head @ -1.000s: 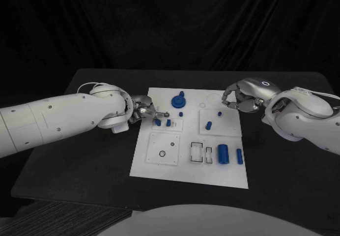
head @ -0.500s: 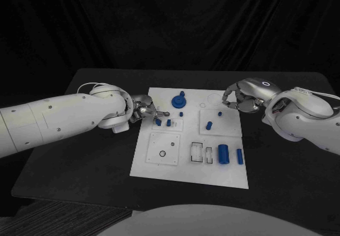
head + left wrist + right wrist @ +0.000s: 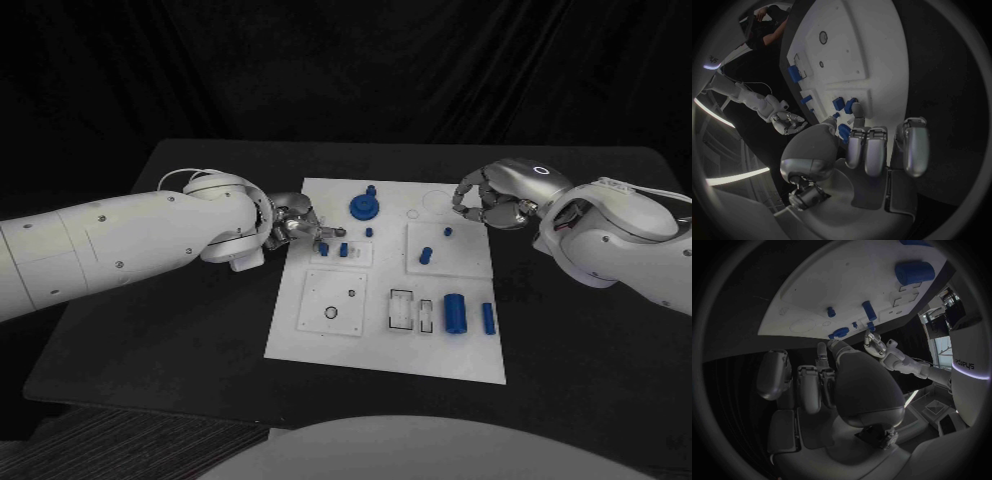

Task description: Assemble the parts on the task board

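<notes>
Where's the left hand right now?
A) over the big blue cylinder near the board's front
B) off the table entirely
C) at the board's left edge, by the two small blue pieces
C: the left hand sits at the task board left edge, fingertips beside the two small blue pieces.
</notes>
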